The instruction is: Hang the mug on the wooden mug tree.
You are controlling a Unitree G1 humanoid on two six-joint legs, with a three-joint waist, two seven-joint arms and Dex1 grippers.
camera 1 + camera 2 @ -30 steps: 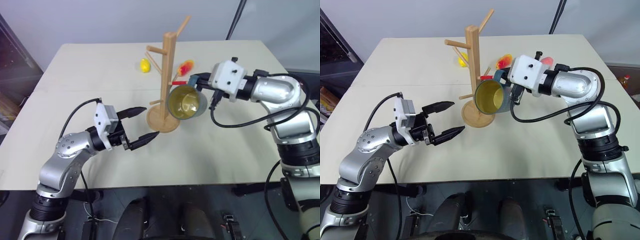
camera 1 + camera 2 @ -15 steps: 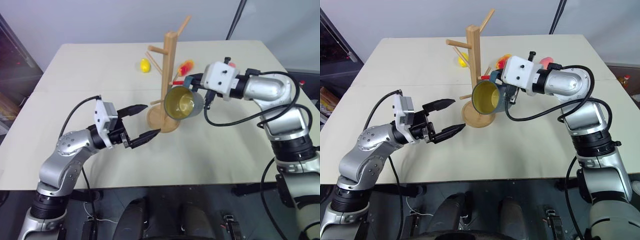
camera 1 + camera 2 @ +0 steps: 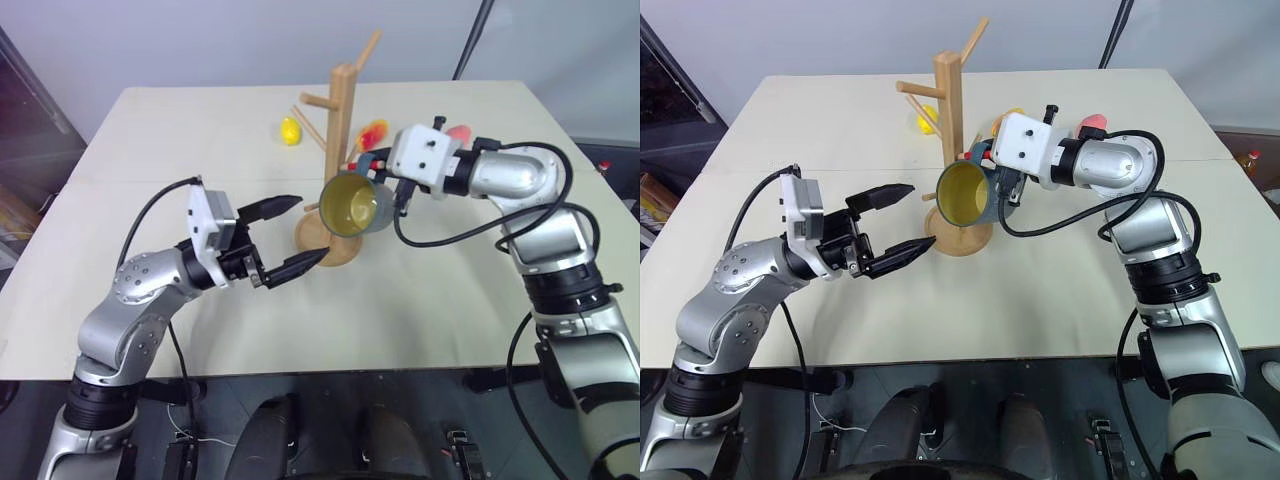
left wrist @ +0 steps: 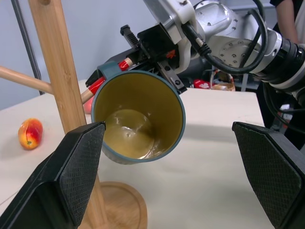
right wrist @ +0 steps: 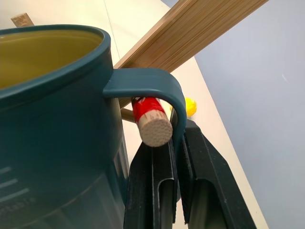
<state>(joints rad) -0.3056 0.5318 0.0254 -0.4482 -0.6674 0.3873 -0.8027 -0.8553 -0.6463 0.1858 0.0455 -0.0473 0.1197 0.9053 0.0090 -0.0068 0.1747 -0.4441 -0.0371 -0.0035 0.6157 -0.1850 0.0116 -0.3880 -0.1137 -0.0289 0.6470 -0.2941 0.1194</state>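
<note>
Silver jointed arms, white wrist boxes, black cables, black fingers

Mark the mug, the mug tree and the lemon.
mug [image 3: 352,205], left eye view, yellow inside.
mug tree [image 3: 340,120], left eye view, upper post.
lemon [image 3: 290,131], left eye view, its middle.

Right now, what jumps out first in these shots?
The mug, yellow inside facing the camera, held by its handle in the right gripper beside the wooden mug tree, a red-tipped peg poking through the handle. The left gripper hovers open near the tree's base.
</note>
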